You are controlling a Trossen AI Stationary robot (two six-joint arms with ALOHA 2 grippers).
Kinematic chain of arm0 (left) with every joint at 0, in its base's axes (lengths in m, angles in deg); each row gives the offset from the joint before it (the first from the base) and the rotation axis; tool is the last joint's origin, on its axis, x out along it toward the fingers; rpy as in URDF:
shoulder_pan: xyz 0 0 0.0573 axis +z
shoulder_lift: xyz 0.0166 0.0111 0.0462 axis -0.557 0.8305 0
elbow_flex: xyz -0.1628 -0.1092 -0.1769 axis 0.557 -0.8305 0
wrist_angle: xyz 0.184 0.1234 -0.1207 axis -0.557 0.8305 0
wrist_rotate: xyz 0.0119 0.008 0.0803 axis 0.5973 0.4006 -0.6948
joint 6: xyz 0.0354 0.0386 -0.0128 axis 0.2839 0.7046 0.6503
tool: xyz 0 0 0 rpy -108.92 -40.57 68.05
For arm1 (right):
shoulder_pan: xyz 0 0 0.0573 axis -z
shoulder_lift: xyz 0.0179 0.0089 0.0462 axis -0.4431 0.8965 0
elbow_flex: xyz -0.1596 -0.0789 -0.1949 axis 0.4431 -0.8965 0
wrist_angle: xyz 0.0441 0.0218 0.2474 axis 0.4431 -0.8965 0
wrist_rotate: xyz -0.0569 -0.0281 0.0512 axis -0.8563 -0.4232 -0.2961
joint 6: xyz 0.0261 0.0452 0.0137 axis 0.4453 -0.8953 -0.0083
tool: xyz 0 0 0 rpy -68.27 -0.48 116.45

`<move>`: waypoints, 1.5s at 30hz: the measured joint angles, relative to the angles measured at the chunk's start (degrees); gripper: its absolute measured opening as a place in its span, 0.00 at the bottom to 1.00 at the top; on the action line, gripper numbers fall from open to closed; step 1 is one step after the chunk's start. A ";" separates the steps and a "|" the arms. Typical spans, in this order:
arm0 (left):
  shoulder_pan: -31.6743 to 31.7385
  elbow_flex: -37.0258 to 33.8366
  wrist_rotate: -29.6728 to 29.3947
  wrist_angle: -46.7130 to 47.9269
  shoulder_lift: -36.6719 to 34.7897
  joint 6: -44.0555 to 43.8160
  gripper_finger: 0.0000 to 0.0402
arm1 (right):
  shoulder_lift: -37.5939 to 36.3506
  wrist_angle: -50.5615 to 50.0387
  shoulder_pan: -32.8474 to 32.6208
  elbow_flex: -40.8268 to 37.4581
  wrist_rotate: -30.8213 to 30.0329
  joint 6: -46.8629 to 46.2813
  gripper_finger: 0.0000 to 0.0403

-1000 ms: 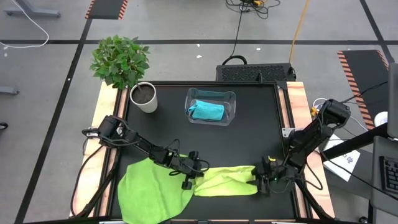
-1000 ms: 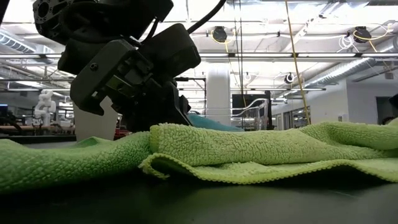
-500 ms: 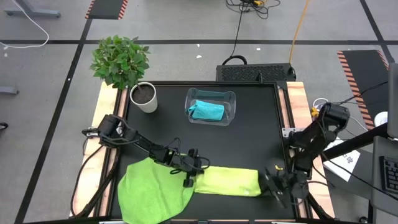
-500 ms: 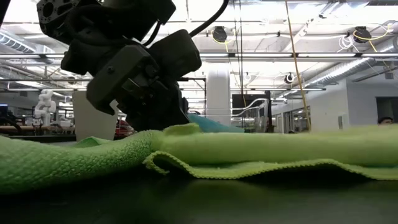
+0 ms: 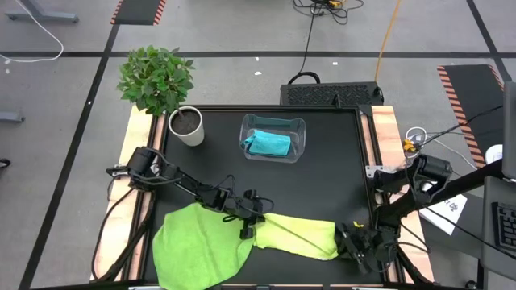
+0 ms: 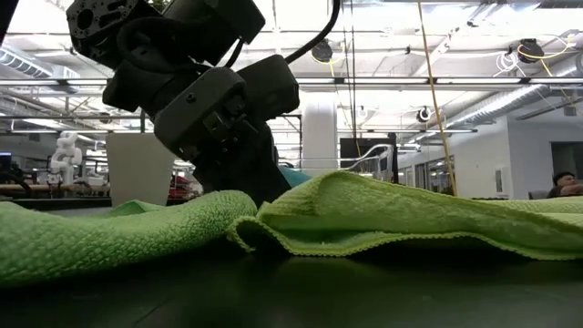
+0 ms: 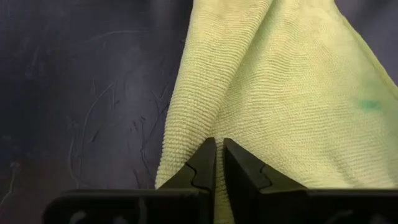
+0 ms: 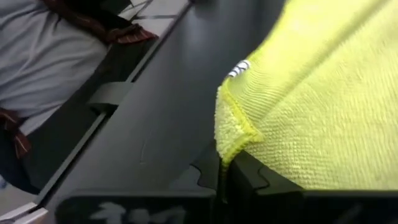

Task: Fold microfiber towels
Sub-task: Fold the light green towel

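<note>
Wrist views alone show grips: left pincer [image 7: 216, 163] clenched on pale towel [image 5: 297, 235] edge, right pincer [image 8: 225, 171] clenched on corner. Towel long axis left-right, worktop [image 5: 322, 173] front edge.

A potted plant [image 5: 161, 89] stands at the black table's [image 5: 322, 185] far left corner.

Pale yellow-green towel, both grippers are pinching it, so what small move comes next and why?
Probably pull the right end to straighten the towel while the left end stays put: the left gripper and right gripper are each shut on the pale yellow-green towel, which lies rumpled, overlapping the bright green towel.
</note>
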 joint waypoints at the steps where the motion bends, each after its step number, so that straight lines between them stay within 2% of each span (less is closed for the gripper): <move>1: 0.00 0.00 0.03 0.28 0.00 -0.49 0.08 | 0.02 1.17 0.21 -0.01 -0.13 2.20 0.03; 4: 0.00 0.02 0.19 1.04 0.00 -1.54 0.08 | -1.05 4.08 0.45 0.02 -1.51 7.25 0.12; 12: 0.04 0.00 1.32 1.06 0.02 -1.51 0.08 | -8.91 1.77 0.85 0.01 -4.73 17.63 0.47; 17: 0.02 -0.02 1.30 1.04 0.04 -1.45 0.08 | -15.09 -2.27 0.87 0.01 -7.71 22.22 0.59; 24: 0.00 -0.04 1.32 1.06 0.04 -1.25 0.08 | -22.45 -7.38 1.14 0.01 -8.98 24.64 0.62; 27: 0.00 -0.13 1.35 1.08 0.04 -1.26 0.08 | -22.92 -10.42 1.09 0.01 -8.89 19.58 0.62; 33: -0.02 -0.11 1.73 1.15 0.04 -0.37 0.08 | -21.92 -24.02 1.09 -0.01 -9.06 3.74 0.62; 39: -0.13 -0.13 4.19 1.46 0.04 -0.90 0.08 | -21.91 -31.13 1.11 -0.01 -10.98 -1.36 0.62; 45: -0.50 -0.13 4.30 1.43 0.04 -0.22 0.08 | -23.30 -31.44 1.20 -0.01 -21.40 -1.03 0.62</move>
